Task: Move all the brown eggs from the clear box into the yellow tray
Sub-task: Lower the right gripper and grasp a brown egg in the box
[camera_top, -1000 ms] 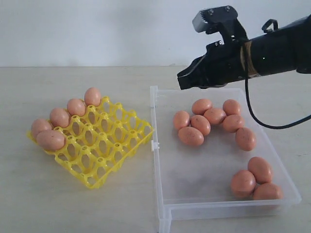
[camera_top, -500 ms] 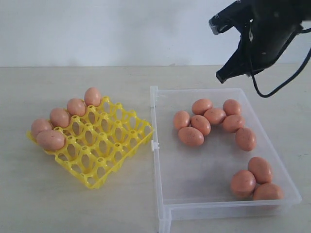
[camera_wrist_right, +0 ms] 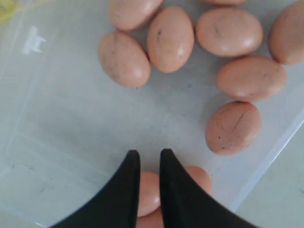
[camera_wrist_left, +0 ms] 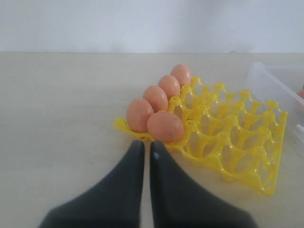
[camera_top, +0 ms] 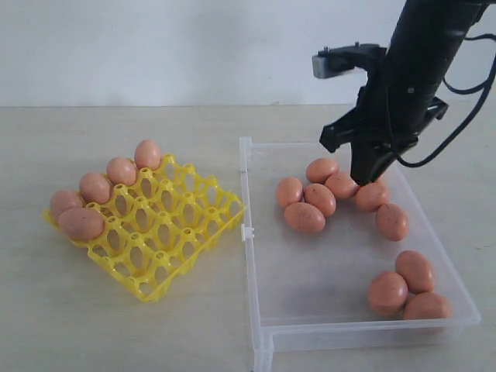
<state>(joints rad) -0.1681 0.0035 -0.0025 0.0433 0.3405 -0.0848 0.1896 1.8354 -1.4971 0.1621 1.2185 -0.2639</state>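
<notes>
Several brown eggs (camera_top: 304,217) lie in the clear box (camera_top: 246,232), a cluster at the back and three (camera_top: 387,293) at the front right. Five more eggs (camera_top: 80,223) sit along the left edge of the yellow tray (camera_top: 167,256). My right gripper (camera_top: 363,177) points straight down over the back cluster. In the right wrist view the right gripper (camera_wrist_right: 148,159) stands open by a narrow gap with nothing between its tips; eggs (camera_wrist_right: 170,38) lie on the box floor (camera_wrist_right: 71,118) around it. My left gripper (camera_wrist_left: 146,147) is shut, high above the table and well back from the tray (camera_wrist_left: 237,142) and its eggs (camera_wrist_left: 165,126).
The tray is tilted, resting on the beige table (camera_top: 116,333) left of the box. A corner of the box (camera_wrist_left: 270,80) shows beyond the tray in the left wrist view. A white wall (camera_top: 155,46) stands behind.
The right arm has swung from lying level above the box's back edge to pointing down over the back cluster of eggs. Eggs and tray have not moved.
</notes>
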